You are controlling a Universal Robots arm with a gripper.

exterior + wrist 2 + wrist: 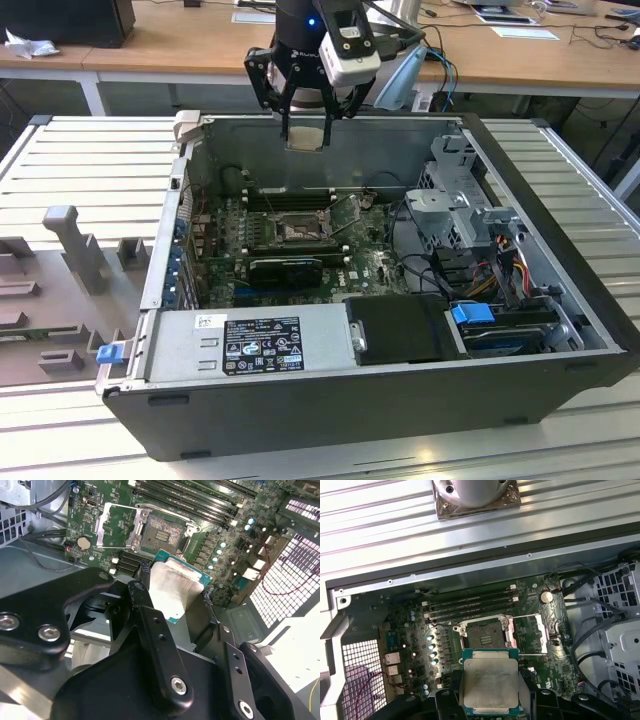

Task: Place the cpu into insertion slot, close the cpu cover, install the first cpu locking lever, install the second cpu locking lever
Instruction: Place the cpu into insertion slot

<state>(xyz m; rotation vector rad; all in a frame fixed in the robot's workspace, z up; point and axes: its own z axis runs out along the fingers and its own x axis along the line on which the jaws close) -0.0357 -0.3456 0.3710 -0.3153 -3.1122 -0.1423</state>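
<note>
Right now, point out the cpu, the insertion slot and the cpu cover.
cpu (pixel 489 682), first wrist view, metal top.
insertion slot (pixel 484 635), first wrist view, socket middle.
cpu cover (pixel 542 634), first wrist view, frame rail.

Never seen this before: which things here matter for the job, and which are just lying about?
Job: cpu, held in the gripper; empty insertion slot; cpu cover, swung open.
Just there: memory slots; coin battery; power supply; drive cage; grey blocks beside the case.
</note>
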